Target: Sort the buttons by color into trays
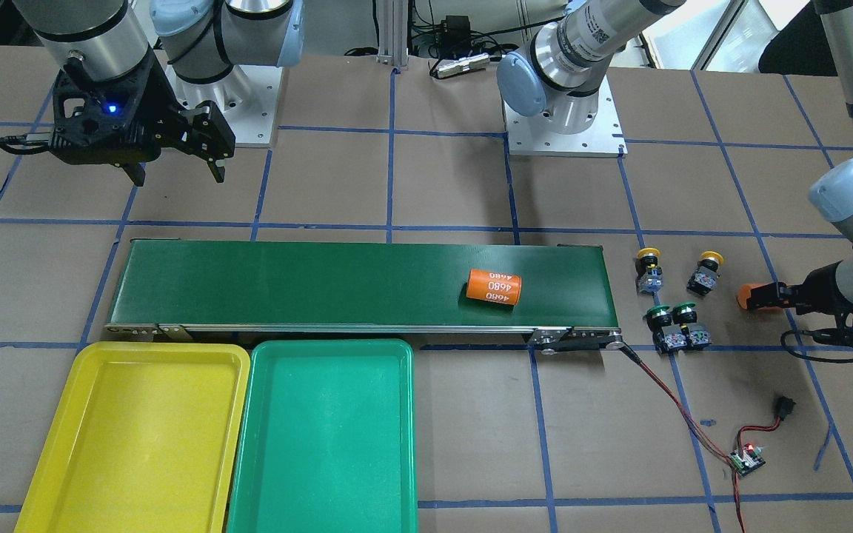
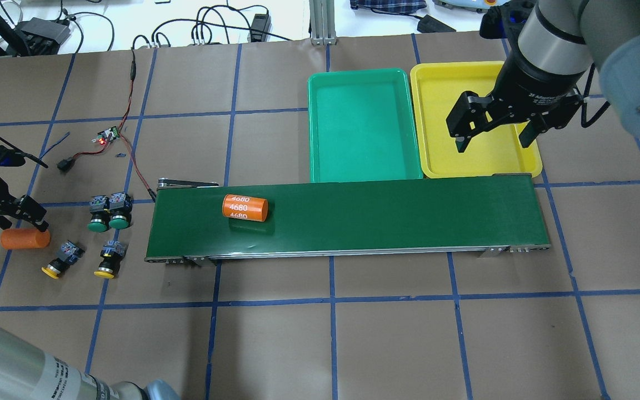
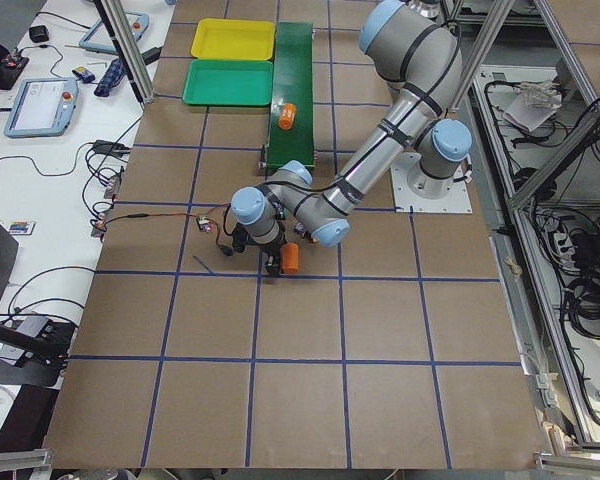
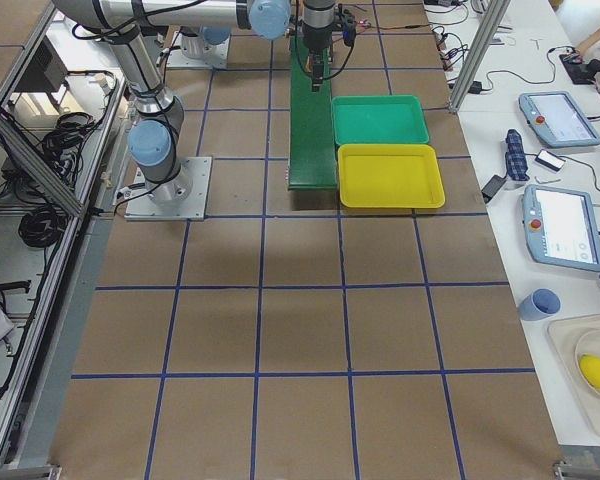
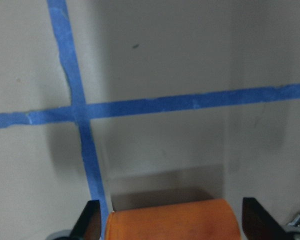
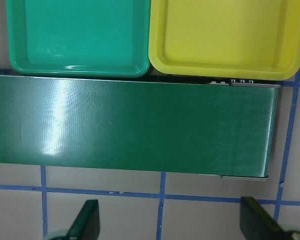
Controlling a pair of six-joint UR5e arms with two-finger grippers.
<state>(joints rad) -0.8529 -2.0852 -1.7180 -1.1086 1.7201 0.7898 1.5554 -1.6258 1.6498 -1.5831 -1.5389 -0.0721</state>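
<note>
Two yellow buttons (image 1: 649,268) (image 1: 706,272) and two green buttons (image 1: 662,324) (image 1: 689,324) lie on the table past the conveyor's end, on my left side. In the overhead view they are the green pair (image 2: 98,214) (image 2: 120,213) and the yellow pair (image 2: 59,262) (image 2: 108,262). My left gripper (image 2: 23,228) is open, straddling an orange cylinder (image 5: 172,222) that lies on the table beside the buttons. The yellow tray (image 1: 86,385) and the green tray (image 1: 323,444) sit side by side, both holding nothing. High over the table behind the belt's other end, my right gripper (image 1: 178,178) is open and holds nothing.
A long dark-green conveyor belt (image 1: 323,285) runs between the buttons and the trays, with an orange cylinder marked 4680 (image 1: 494,286) lying on it. A small controller board (image 1: 747,459) with red and black wires lies near the buttons. Blue tape lines grid the table.
</note>
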